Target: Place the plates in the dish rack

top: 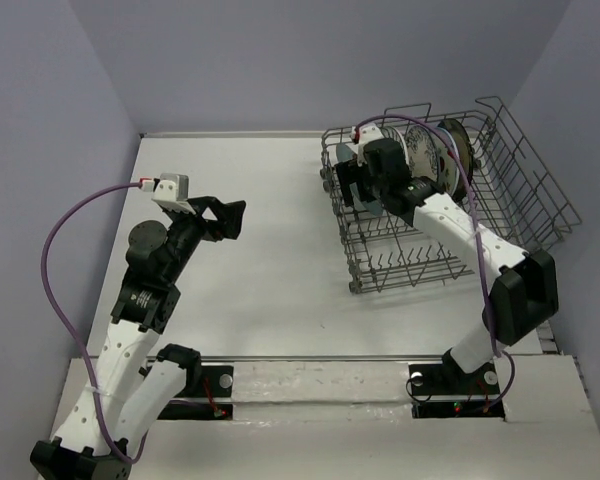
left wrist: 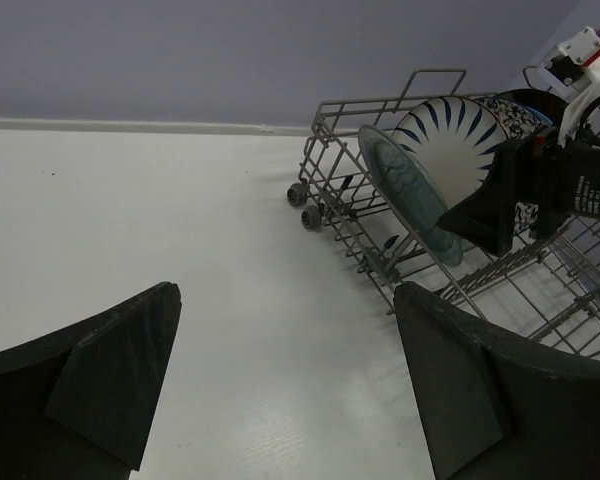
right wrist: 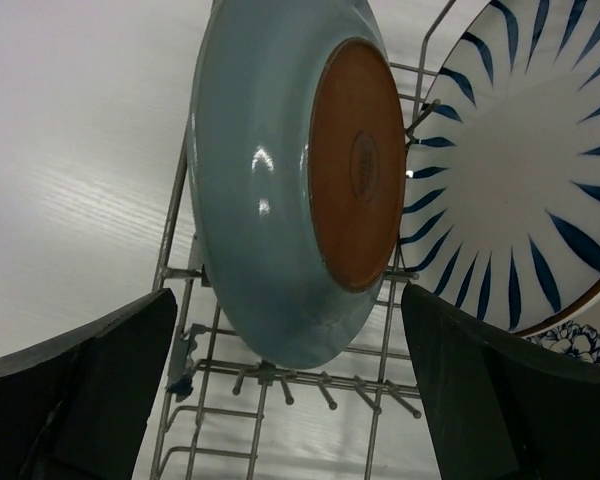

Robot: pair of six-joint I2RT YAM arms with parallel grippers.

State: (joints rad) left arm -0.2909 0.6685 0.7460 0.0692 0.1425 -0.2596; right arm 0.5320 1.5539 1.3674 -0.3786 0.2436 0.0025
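Observation:
The grey wire dish rack (top: pixel 525 175) stands at the back right with several plates upright in it. In the right wrist view a teal plate (right wrist: pixel 260 200) stands in the tines, its brown foot towards the blue-and-white striped plate (right wrist: pixel 520 170). A corner of the blue floral plate (right wrist: pixel 585 340) shows behind. My right gripper (right wrist: pixel 287 292) is open, its jaws either side of the teal plate's lower edge and apart from it. My left gripper (left wrist: pixel 285 290) is open and empty over bare table, left of the rack (left wrist: pixel 380 270). A brown-rimmed plate (top: pixel 460 150) stands further right.
The white table (top: pixel 260 290) is boxed in by grey-lilac walls at the back and sides. The right arm (top: pixel 450 225) reaches across the rack's front half. Small wheels (left wrist: pixel 302 195) sit at the rack's left corner. A purple cable (top: pixel 55 250) loops left of the left arm.

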